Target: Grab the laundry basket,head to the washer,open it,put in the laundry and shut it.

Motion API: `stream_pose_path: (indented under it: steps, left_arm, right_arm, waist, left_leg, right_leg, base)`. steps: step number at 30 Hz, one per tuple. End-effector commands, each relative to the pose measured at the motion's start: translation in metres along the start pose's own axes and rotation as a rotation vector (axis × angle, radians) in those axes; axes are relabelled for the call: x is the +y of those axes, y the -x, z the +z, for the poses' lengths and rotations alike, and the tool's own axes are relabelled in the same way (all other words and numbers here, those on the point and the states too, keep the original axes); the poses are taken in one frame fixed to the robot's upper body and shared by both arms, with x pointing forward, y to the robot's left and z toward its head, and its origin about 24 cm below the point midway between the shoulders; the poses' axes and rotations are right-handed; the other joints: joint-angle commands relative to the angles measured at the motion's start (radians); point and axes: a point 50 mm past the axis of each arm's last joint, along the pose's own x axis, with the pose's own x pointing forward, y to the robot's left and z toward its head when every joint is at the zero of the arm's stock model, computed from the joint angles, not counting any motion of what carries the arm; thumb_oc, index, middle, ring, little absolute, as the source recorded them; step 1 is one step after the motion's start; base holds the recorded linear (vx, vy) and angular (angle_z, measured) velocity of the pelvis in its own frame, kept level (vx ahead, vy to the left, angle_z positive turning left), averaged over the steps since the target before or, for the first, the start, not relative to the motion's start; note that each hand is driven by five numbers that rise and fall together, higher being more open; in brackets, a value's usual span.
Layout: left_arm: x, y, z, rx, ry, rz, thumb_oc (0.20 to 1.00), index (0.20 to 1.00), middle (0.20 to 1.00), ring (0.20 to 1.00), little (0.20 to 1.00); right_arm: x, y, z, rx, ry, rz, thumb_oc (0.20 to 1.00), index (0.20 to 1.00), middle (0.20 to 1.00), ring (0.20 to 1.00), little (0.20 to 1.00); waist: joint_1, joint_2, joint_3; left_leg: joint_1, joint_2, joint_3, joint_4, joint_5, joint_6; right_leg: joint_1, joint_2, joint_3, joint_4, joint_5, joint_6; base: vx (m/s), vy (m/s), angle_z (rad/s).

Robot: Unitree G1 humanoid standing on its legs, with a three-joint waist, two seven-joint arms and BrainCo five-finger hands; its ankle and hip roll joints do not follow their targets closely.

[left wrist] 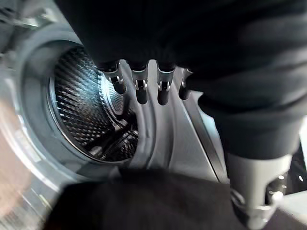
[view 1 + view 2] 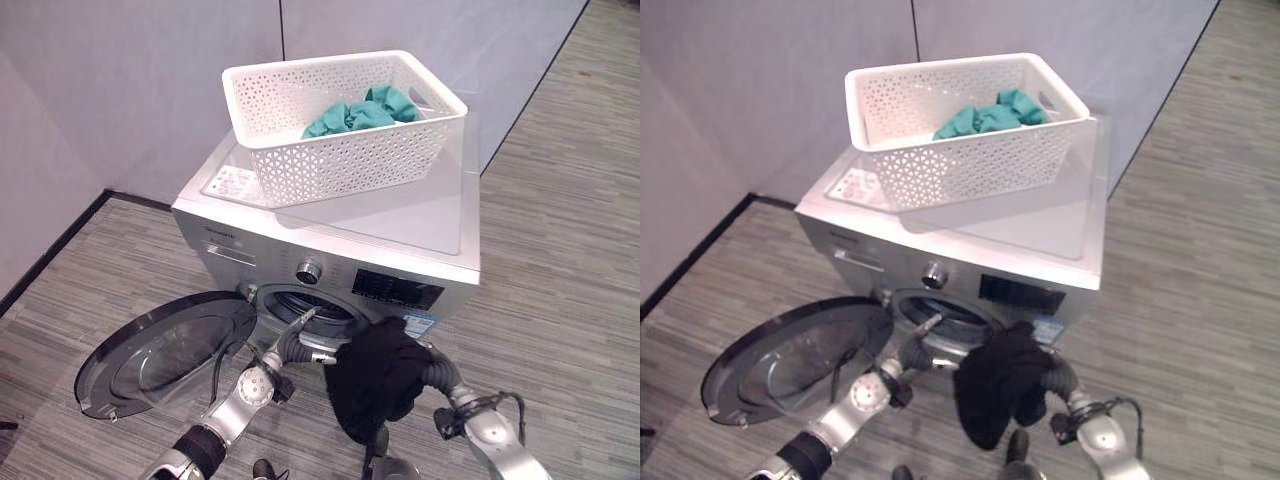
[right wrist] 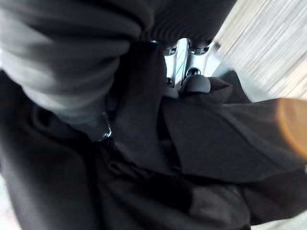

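A: Washer [image 2: 400, 215] taken as landmark. White laundry basket [image 2: 345, 150] is seen set on its top, a teal garment [image 2: 362, 110] left inside. Round door [image 2: 165, 350] is swung fully open to the robot's left of the drum opening [image 2: 312, 305].

B: And the black garment [image 2: 375, 380]?

A: It is held just in front of the drum opening, below the control panel [image 2: 397, 288]. It is bunched, hanging with its long axis roughly vertical, loose end pointing at the floor.

B: Hands?

A: Right hand [image 3: 192, 79] is curled into the black cloth, folds pinched against its fingers. Left hand [image 1: 139, 84] is extended toward the drum, fingers straight and slightly spread, nothing gripped; black cloth hangs to its right.

B: Why so placed?

A: Judged: the basket was parked above to free both hands; the garment is lined up for feeding into the drum.
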Motion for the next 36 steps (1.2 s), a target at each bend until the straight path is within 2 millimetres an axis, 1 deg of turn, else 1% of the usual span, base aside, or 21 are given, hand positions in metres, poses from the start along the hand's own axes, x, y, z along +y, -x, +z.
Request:
stream_pose_path:
  steps: [1, 2, 3, 4, 7, 9, 11, 16, 17, 18, 19, 21, 22, 23, 25, 28, 30, 31, 33, 34, 36]
  left_arm:
    - [0.013, -0.007, 0.010, -0.059, -0.012, -0.004, 1.000, 1.000, 1.000, 1.000, 1.000]
    - [0.004, -0.008, 0.008, -0.041, 0.051, -0.022, 1.000, 1.000, 1.000, 1.000, 1.000]
    - [0.005, -0.009, 0.008, -0.043, 0.051, -0.021, 1.000, 1.000, 1.000, 1.000, 1.000]
    - [-0.002, -0.011, 0.007, -0.026, 0.092, -0.037, 1.000, 1.000, 1.000, 1.000, 1.000]
    - [-0.010, -0.014, 0.006, -0.013, 0.108, -0.056, 1.000, 1.000, 1.000, 1.000, 1.000]
    - [-0.013, -0.016, 0.009, -0.020, 0.108, -0.063, 1.000, 1.000, 1.000, 1.000, 1.000]
    - [-0.014, -0.019, 0.012, -0.029, 0.094, -0.059, 1.000, 1.000, 1.000, 1.000, 1.000]
    - [-0.020, -0.031, 0.029, -0.093, -0.005, -0.035, 1.000, 1.000, 1.000, 1.000, 1.000]
    - [-0.021, -0.036, 0.037, -0.122, -0.031, -0.023, 1.000, 1.000, 1.000, 1.000, 1.000]
    - [-0.021, -0.036, 0.038, -0.125, -0.032, -0.022, 1.000, 1.000, 1.000, 1.000, 1.000]
    - [-0.023, -0.039, 0.042, -0.131, -0.039, -0.016, 1.000, 1.000, 1.000, 1.000, 1.000]
    - [-0.027, -0.048, 0.054, -0.157, -0.055, -0.009, 1.000, 1.000, 1.000, 1.000, 1.000]
    - [-0.027, -0.048, 0.054, -0.159, -0.055, -0.008, 1.000, 1.000, 1.000, 1.000, 1.000]
    - [-0.030, -0.055, 0.064, -0.169, -0.040, 0.011, 1.000, 1.000, 1.000, 1.000, 1.000]
    - [-0.032, -0.062, 0.076, -0.190, -0.022, 0.025, 1.000, 1.000, 1.000, 1.000, 1.000]
    - [-0.031, -0.065, 0.082, -0.197, 0.002, 0.045, 1.000, 1.000, 1.000, 1.000, 1.000]
    - [-0.028, -0.070, 0.090, -0.215, 0.011, 0.082, 1.000, 1.000, 1.000, 1.000, 1.000]
    - [-0.027, -0.071, 0.090, -0.207, 0.026, 0.095, 1.000, 1.000, 1.000, 1.000, 1.000]
    - [-0.026, -0.071, 0.089, -0.198, 0.045, 0.105, 0.479, 0.479, 0.479, 0.479, 0.479]
    - [-0.023, -0.072, 0.089, -0.184, 0.072, 0.130, 0.200, 0.200, 0.200, 0.200, 0.200]
    - [-0.023, -0.072, 0.086, -0.169, 0.096, 0.135, 0.200, 0.200, 0.200, 0.200, 0.200]
  right_arm:
    - [0.000, -0.022, 0.043, -0.205, -0.061, -0.004, 0.200, 0.200, 0.200, 0.200, 0.200]
    - [0.006, -0.030, 0.056, -0.246, -0.050, 0.008, 0.200, 0.200, 0.200, 0.200, 0.200]
    - [0.006, -0.031, 0.056, -0.248, -0.049, 0.008, 0.200, 0.200, 0.200, 0.200, 0.200]
    - [0.006, -0.037, 0.066, -0.278, -0.045, 0.007, 0.200, 0.200, 0.200, 0.200, 0.200]
    - [0.007, -0.044, 0.084, -0.337, -0.031, 0.009, 0.200, 0.200, 0.200, 0.200, 0.200]
    - [0.007, -0.051, 0.099, -0.390, -0.035, -0.002, 0.200, 0.200, 0.200, 0.200, 0.200]
    - [0.008, -0.053, 0.109, -0.426, -0.049, -0.008, 0.200, 0.200, 0.200, 0.200, 0.200]
    - [0.021, -0.060, 0.139, -0.535, -0.079, 0.022, 0.200, 0.200, 0.200, 0.200, 0.200]
    - [0.027, -0.061, 0.149, -0.565, -0.103, 0.040, 0.200, 0.200, 0.200, 0.200, 0.200]
    - [0.027, -0.062, 0.149, -0.567, -0.102, 0.039, 0.200, 0.200, 0.200, 0.200, 0.200]
    - [0.032, -0.062, 0.153, -0.577, -0.124, 0.054, 0.200, 0.200, 0.200, 0.200, 0.200]
    - [0.040, -0.065, 0.161, -0.595, -0.164, 0.076, 0.200, 0.200, 0.200, 0.200, 0.200]
    - [0.040, -0.065, 0.162, -0.596, -0.163, 0.075, 0.200, 0.200, 0.200, 0.200, 0.200]
    - [0.046, -0.066, 0.168, -0.605, -0.201, 0.090, 0.200, 0.200, 0.200, 0.200, 0.200]
    - [0.051, -0.068, 0.174, -0.612, -0.217, 0.107, 0.200, 0.200, 0.200, 0.200, 0.200]
    - [0.056, -0.069, 0.177, -0.613, -0.233, 0.124, 0.200, 0.200, 0.200, 0.200, 0.200]
    - [0.059, -0.068, 0.180, -0.623, -0.246, 0.142, 0.200, 0.200, 0.200, 0.200, 0.200]
    - [0.060, -0.068, 0.181, -0.627, -0.246, 0.145, 0.200, 0.200, 0.200, 0.200, 0.200]
    - [0.059, -0.068, 0.180, -0.623, -0.240, 0.143, 0.200, 0.200, 0.200, 0.200, 0.200]
    - [0.058, -0.068, 0.177, -0.611, -0.248, 0.142, 0.200, 0.200, 0.200, 0.200, 0.200]
    - [0.058, -0.067, 0.174, -0.602, -0.242, 0.143, 0.200, 0.200, 0.200, 0.200, 0.200]
  waist:
    - [0.019, -0.064, 0.031]
    - [0.030, -0.062, 0.041]
    - [0.028, -0.062, 0.044]
    - [0.035, -0.059, 0.052]
    - [0.046, -0.057, 0.068]
    - [0.057, -0.052, 0.090]
    - [0.064, -0.050, 0.105]
    - [0.077, -0.052, 0.150]
    - [0.081, -0.052, 0.159]
    - [0.081, -0.052, 0.164]
    - [0.082, -0.052, 0.166]
    - [0.080, -0.054, 0.181]
    - [0.080, -0.054, 0.182]
    - [0.076, -0.056, 0.190]
    - [0.071, -0.058, 0.198]
    - [0.068, -0.059, 0.200]
    - [0.063, -0.062, 0.205]
    - [0.061, -0.063, 0.209]
    - [0.058, -0.064, 0.211]
    - [0.055, -0.066, 0.214]
    - [0.053, -0.066, 0.215]
  left_leg:
    - [-0.021, 0.000, 0.006, -0.012, -0.056, 0.003]
    - [-0.028, -0.001, -0.002, -0.012, -0.053, 0.003]
    - [-0.028, -0.001, -0.003, -0.012, -0.053, 0.003]
    - [-0.034, -0.002, -0.010, -0.012, -0.050, 0.002]
    - [-0.047, -0.002, -0.020, -0.012, -0.041, 0.000]
    - [-0.065, -0.006, -0.030, -0.012, -0.033, -0.002]
    - [-0.078, -0.007, -0.037, -0.012, -0.027, -0.003]
    - [-0.115, 0.002, -0.049, -0.011, -0.005, -0.010]
    - [-0.119, 0.008, -0.059, -0.010, -0.020, -0.020]
    - [-0.128, 0.006, -0.048, -0.011, 0.002, -0.012]
    - [-0.126, 0.010, -0.059, -0.009, -0.016, -0.021]
    - [-0.142, 0.017, -0.057, -0.009, -0.007, -0.026]
    - [-0.143, 0.017, -0.057, -0.009, -0.006, -0.026]
    - [-0.157, 0.022, -0.055, -0.010, 0.000, -0.029]
    - [-0.169, 0.026, -0.052, -0.011, 0.006, -0.031]
    - [-0.178, 0.029, -0.047, -0.012, 0.009, -0.033]
    - [-0.185, 0.036, -0.039, -0.012, 0.014, -0.037]
    - [-0.188, 0.037, -0.036, -0.012, 0.016, -0.039]
    - [-0.190, 0.039, -0.033, -0.012, 0.017, -0.041]
    - [-0.196, 0.042, -0.030, -0.012, 0.020, -0.042]
    - [-0.199, 0.043, -0.028, -0.012, 0.020, -0.043]
  right_leg:
    - [0.091, -0.078, 0.024, 0.047, -0.093, 0.085]
    - [0.089, -0.077, 0.024, 0.043, -0.091, 0.083]
    - [0.090, -0.077, 0.023, 0.043, -0.091, 0.083]
    - [0.090, -0.078, 0.018, 0.038, -0.089, 0.081]
    - [0.089, -0.081, 0.005, 0.036, -0.088, 0.079]
    - [0.083, -0.088, -0.009, 0.044, -0.089, 0.076]
    - [0.076, -0.090, -0.016, 0.050, -0.089, 0.075]
    - [0.042, -0.088, -0.021, 0.064, -0.091, 0.067]
    - [0.039, -0.083, -0.013, 0.067, -0.106, 0.074]
    - [0.029, -0.087, -0.024, 0.069, -0.092, 0.065]
    - [0.031, -0.084, -0.015, 0.071, -0.105, 0.073]
    - [0.014, -0.083, -0.016, 0.079, -0.105, 0.071]
    - [0.013, -0.083, -0.015, 0.080, -0.105, 0.071]
    - [-0.006, -0.081, -0.017, 0.086, -0.104, 0.069]
    - [-0.022, -0.079, -0.016, 0.089, -0.101, 0.068]
    - [-0.033, -0.077, -0.017, 0.089, -0.097, 0.066]
    - [-0.043, -0.075, -0.023, 0.087, -0.092, 0.065]
    - [-0.046, -0.073, -0.024, 0.086, -0.091, 0.064]
    - [-0.051, -0.073, -0.025, 0.088, -0.091, 0.064]
    - [-0.059, -0.070, -0.024, 0.089, -0.092, 0.063]
    - [-0.062, -0.069, -0.025, 0.089, -0.092, 0.062]
  base:
    - [-0.04, 0.001, 0.15]
    - [-0.03, -0.002, 0.19]
    - [-0.05, -0.005, 0.14]
    - [-0.03, -0.013, 0.16]
    - [-0.04, -0.013, 0.21]
    - [-0.07, -0.005, 0.31]
    - [-0.07, -0.014, 0.21]
    - [-0.06, -0.026, 0.19]
    - [-0.07, -0.020, 0.02]
    - [0.00, 0.000, 0.00]
    - [-0.04, -0.015, 0.03]
    - [-0.03, -0.006, 0.01]
    - [-0.07, -0.010, 0.00]
    - [-0.06, -0.011, 0.00]
    - [-0.05, -0.010, 0.03]
    - [-0.01, -0.001, 0.02]
    - [0.00, 0.000, 0.00]
    - [0.00, 0.000, 0.00]
    - [0.00, 0.000, 0.00]
    - [0.00, 0.000, 0.00]
    - [0.00, 0.000, 0.00]
